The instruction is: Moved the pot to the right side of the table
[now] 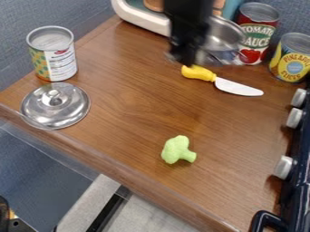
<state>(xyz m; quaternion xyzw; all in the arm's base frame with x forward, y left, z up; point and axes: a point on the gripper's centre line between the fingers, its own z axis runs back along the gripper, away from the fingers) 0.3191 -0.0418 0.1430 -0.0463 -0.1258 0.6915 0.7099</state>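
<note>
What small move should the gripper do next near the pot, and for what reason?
Probably a small move toward the front right, then down. The gripper is close to the pot, with the knife lying just in front and the tomato can beside the pot, so moving across at this height before going down seems safest. Whether it grips the pot, I cannot tell.

Brown wood-grain counter (130, 95) is holding green-and-white-labelled can (53, 56) at L, metal lid (45, 113) lying just beside it nr edge. Grn toy broccoli (176, 150) is lying nr front edge; yellow-handled toy knife (237, 87) is lying twd back R. Red-labelled can (257, 34) & yellow-labelled can (293, 59) are standing at back R.
</note>
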